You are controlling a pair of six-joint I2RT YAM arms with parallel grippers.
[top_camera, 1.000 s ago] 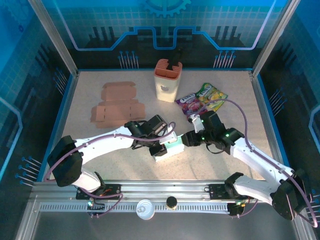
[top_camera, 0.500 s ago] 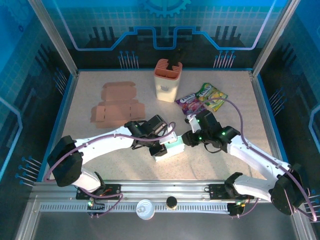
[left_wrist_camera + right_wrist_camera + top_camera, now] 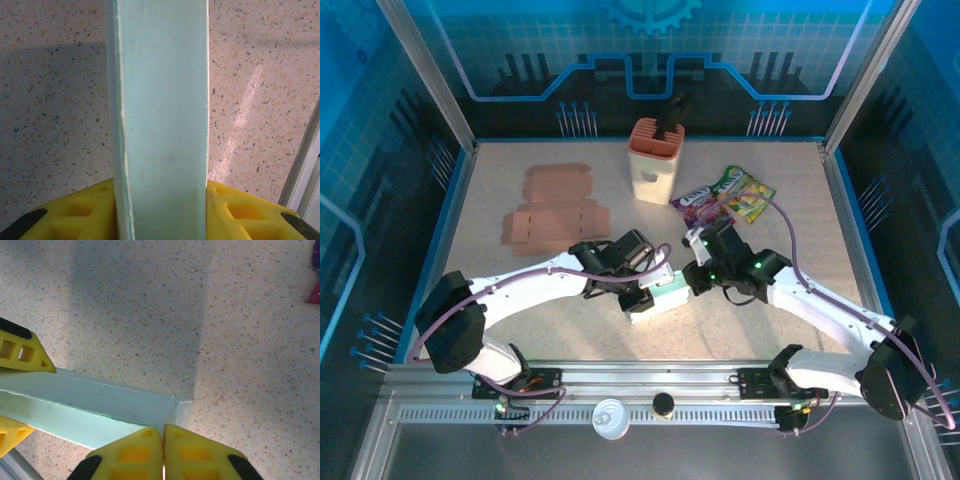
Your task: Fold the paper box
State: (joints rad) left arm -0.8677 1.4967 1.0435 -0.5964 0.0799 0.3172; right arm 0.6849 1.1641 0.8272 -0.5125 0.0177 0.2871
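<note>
The left gripper point(image 3: 160, 215) clamps the mint-green paper box point(image 3: 160, 100) between its jaws, apparently to steady it, while the right gripper point(image 3: 163, 450), jaws pressed together, meets the box's end just ahead, likely to tuck it.

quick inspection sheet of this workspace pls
Surface: speckled beige tabletop, no spills seen.
Job's things: pale green paper box at the centre between the arms; flat brown cardboard blanks lying at rear left.
Clutter: orange slotted holder at rear centre; bright sweet packets to its right; white round lid and small black cap on the near rail.
Grippers: left gripper shut on the box; right gripper shut at the box's end corner, cannot tell if it pinches a flap.
Cables: purple cable loops over the right arm, no snag seen.
Surroundings: blue printed panels on three sides.
</note>
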